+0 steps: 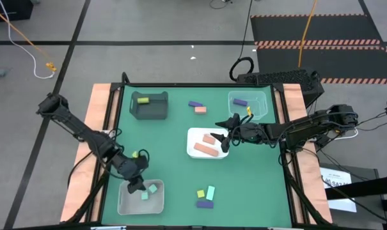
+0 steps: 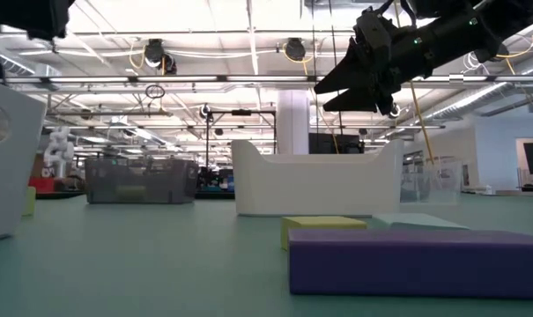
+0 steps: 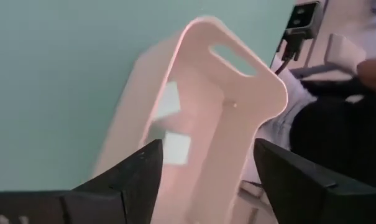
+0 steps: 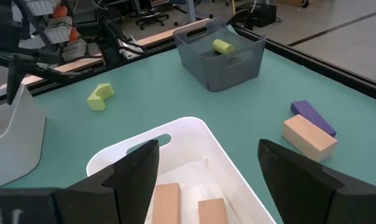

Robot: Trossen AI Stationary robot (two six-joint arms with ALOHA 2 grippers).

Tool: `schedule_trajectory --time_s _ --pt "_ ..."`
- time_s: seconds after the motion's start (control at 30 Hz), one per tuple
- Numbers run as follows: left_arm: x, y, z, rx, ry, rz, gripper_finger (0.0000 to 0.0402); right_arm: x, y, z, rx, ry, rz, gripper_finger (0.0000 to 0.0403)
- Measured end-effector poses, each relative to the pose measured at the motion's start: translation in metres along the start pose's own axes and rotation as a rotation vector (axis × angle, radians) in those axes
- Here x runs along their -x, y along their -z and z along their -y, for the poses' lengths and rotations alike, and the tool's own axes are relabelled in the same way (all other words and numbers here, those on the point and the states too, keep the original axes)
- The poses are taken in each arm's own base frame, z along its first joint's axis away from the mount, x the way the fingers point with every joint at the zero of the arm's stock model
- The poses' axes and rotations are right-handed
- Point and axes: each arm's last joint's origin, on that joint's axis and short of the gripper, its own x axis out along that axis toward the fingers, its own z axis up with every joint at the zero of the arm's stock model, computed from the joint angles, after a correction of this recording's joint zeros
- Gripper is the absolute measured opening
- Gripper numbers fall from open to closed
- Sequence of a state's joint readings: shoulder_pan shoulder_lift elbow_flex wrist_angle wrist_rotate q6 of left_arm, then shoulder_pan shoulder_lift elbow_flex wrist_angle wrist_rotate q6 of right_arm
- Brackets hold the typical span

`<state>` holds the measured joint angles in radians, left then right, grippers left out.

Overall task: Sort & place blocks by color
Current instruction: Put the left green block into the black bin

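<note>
Overhead, I see the left hand (image 1: 137, 185) hanging over the near-left light grey tray (image 1: 124, 206), its fingers apart with nothing between them; 2 mint green blocks (image 1: 153, 188) lie inside that tray. The right hand (image 1: 224, 135) sits above the right edge of the white tray (image 1: 196, 135) in the middle of the green counter (image 1: 257, 179), fingers spread and empty, with 2 salmon-pink blocks (image 1: 208, 150) lying in the tray below. A yellow block (image 1: 142, 99) rests in the dark grey tray (image 1: 150, 113) at the far left, a purple block (image 1: 240, 101) in the far-right clear tray (image 1: 262, 97), and a purple bar (image 1: 195, 103) beside a salmon-pink cube (image 1: 200, 110) lies loose between those 2 trays. Near the front edge a yellow cube (image 1: 200, 193), a mint bar (image 1: 210, 191) and a purple bar (image 1: 205, 204) cluster together, and a yellow piece (image 1: 135, 154) lies close to the left arm. From counter level, the front purple bar (image 2: 416, 260) fills the foreground with the yellow cube (image 2: 323, 227) behind it, and the right hand (image 2: 359, 84) hovers above the white tray (image 2: 314, 180). Through the left wrist camera, the tray wall (image 3: 200, 112) rises between parted fingers (image 3: 138, 174). Through the right wrist camera, 2 salmon-pink blocks (image 4: 166, 200) lie in the white tray (image 4: 175, 134) between wide fingers (image 4: 135, 165).
</note>
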<state>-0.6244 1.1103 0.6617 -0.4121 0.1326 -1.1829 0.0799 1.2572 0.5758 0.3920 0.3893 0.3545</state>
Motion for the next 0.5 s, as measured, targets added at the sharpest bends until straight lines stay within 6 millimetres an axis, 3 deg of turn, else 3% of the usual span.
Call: schedule_trajectory --time_s 0.17,0.3,0.5 --pt "0.002 -0.011 -0.01 -0.253 -0.067 0.032 0.0218 0.0 0.0 0.0 0.0 0.0 0.0 0.0267" --pt "0.007 -0.015 -0.032 -0.388 -0.297 0.009 0.0201 0.0 0.0 0.0 0.0 0.0 0.0 0.0267" --pt "0.017 -0.007 -0.063 -0.503 -0.577 -0.18 0.0193 0.0 0.0 0.0 0.0 0.0 0.0 0.0267"
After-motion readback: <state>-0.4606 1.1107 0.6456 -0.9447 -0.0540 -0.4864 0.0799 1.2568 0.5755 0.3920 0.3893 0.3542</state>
